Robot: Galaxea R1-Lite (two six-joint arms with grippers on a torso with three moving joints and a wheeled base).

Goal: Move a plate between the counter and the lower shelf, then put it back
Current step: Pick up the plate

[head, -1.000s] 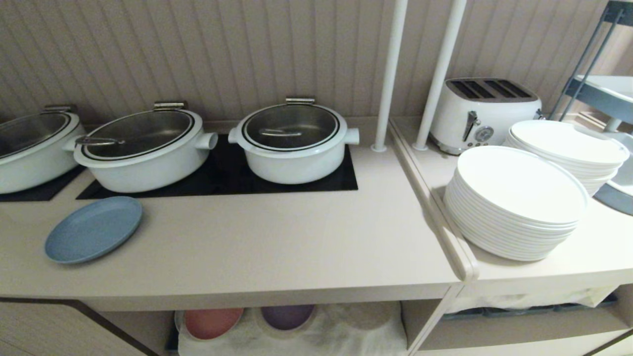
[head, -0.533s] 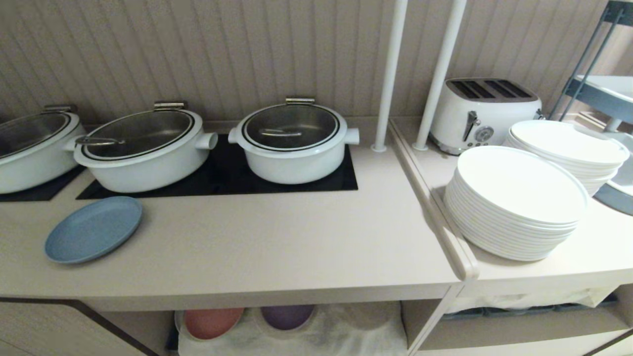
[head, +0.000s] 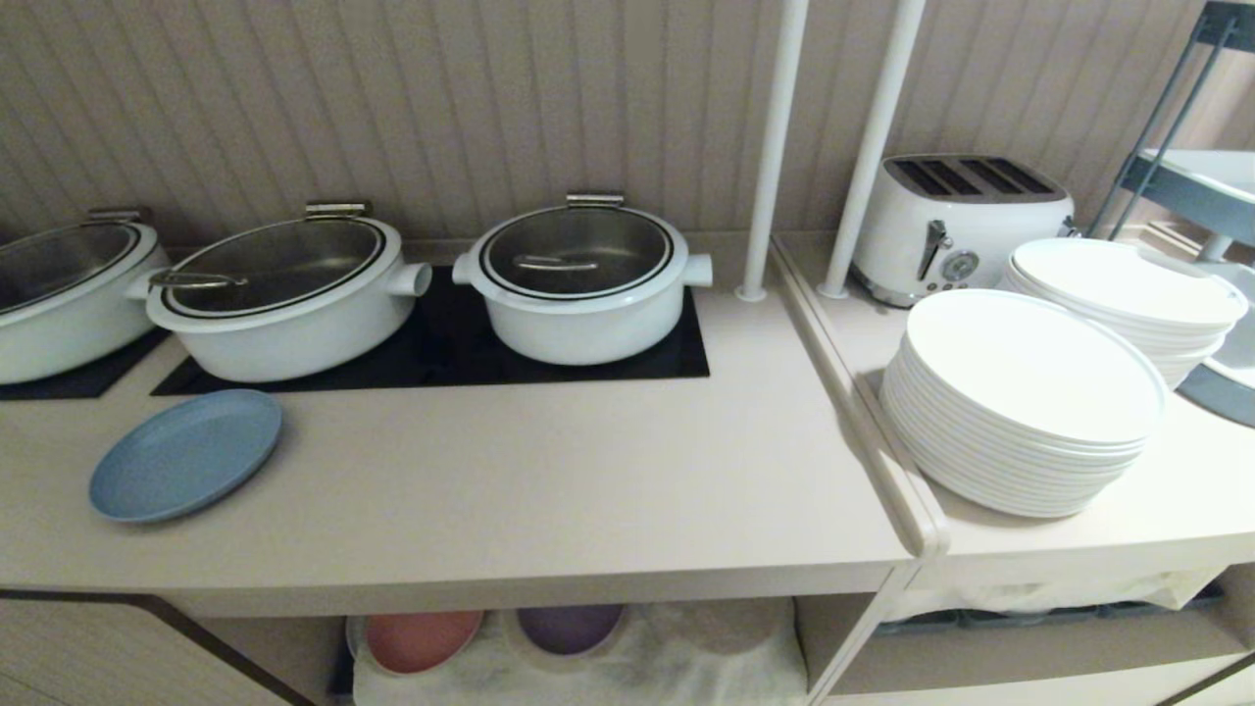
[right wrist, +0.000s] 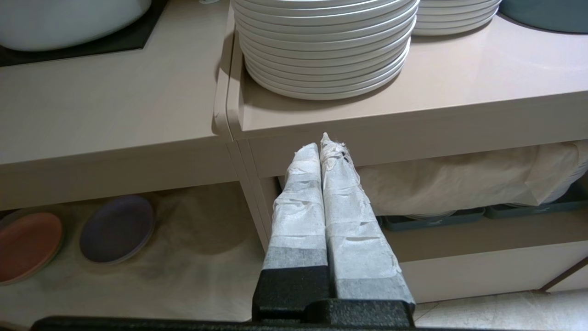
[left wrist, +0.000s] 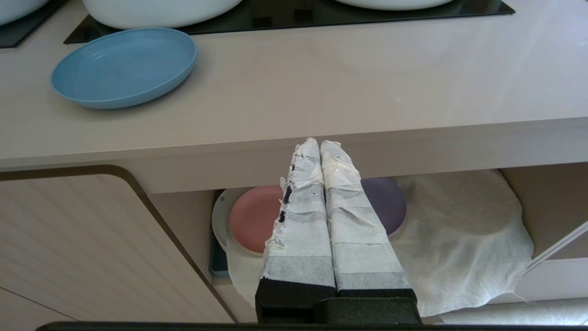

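A light-blue plate lies flat on the beige counter, at its left end, just in front of a white oval pot on a black inset panel. Both arms sit low in front of the cabinet, outside the head view. The left gripper points level at the counter's front edge, its taped fingers pressed together, holding nothing. The right gripper is posed the same way farther right, fingers together and empty, aimed at the edge below a stack of white plates. Under the counter, the lower shelf, lined with white cloth, holds a pink plate and a purple plate.
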